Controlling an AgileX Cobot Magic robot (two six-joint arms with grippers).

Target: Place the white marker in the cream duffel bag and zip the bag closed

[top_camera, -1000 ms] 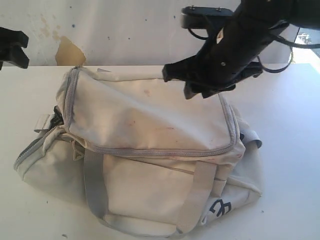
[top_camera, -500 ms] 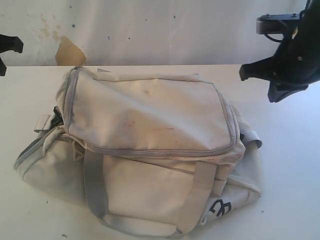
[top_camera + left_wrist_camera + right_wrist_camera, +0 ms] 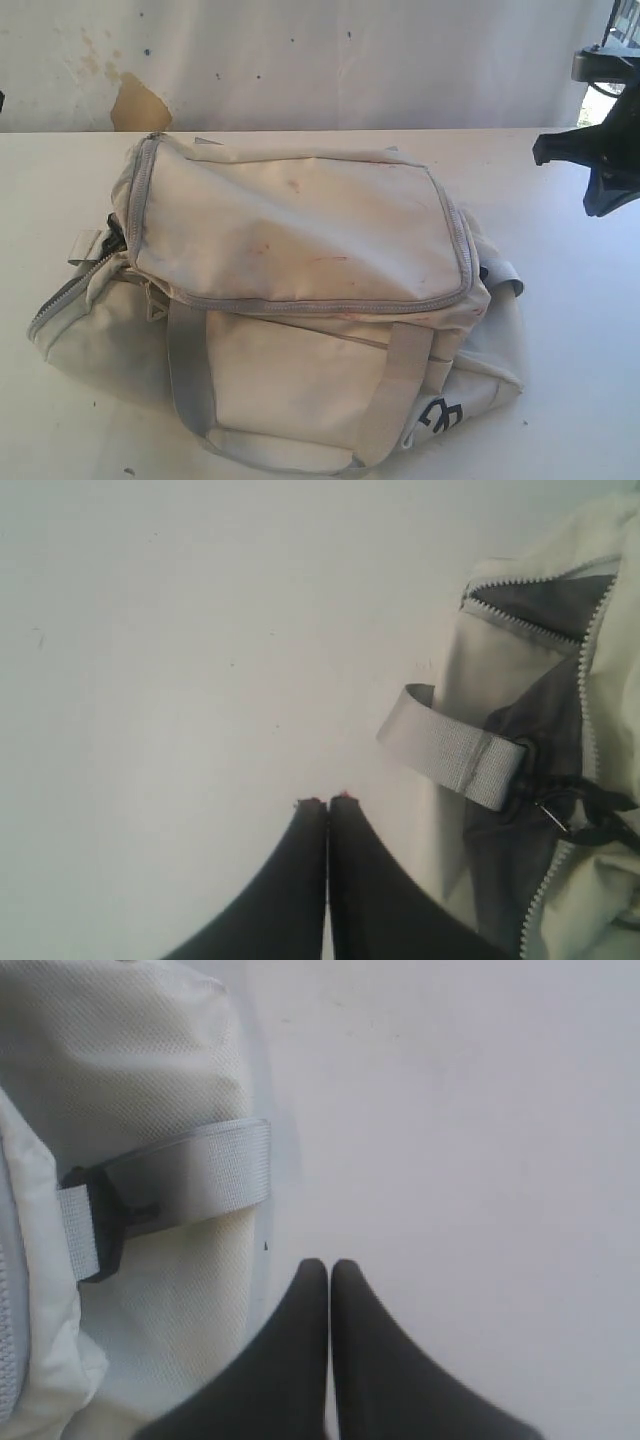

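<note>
My two claws are both clenched with nothing in them. My left claw (image 3: 328,802) shows only in its wrist view: two dark fingers pressed flat together, tips touching, hanging over bare white worktop (image 3: 180,660) just beside one end of the cream duffel bag (image 3: 600,900). At that end a side zipper (image 3: 525,625) stands open on dark grey lining (image 3: 550,730), and a light grey webbing loop (image 3: 450,750) sticks out toward my fingers. My right claw (image 3: 328,1265) is also squeezed shut, over bare worktop beside the bag's other end, where a grey webbing strap (image 3: 200,1175) runs through a dark buckle (image 3: 100,1220). In the exterior view that claw (image 3: 545,150) hangs by the worktop's right edge, apart from the bag. The bag (image 3: 300,300) lies across the middle of the worktop and reaches down to its near edge, soft, off-white and smudged with reddish stains. The grey zipper (image 3: 320,305) round its top panel looks closed. Two grey handle straps (image 3: 190,370) cross its near side, and a dark logo (image 3: 440,415) sits low on the right. I cannot see the white marker in any view.
</note>
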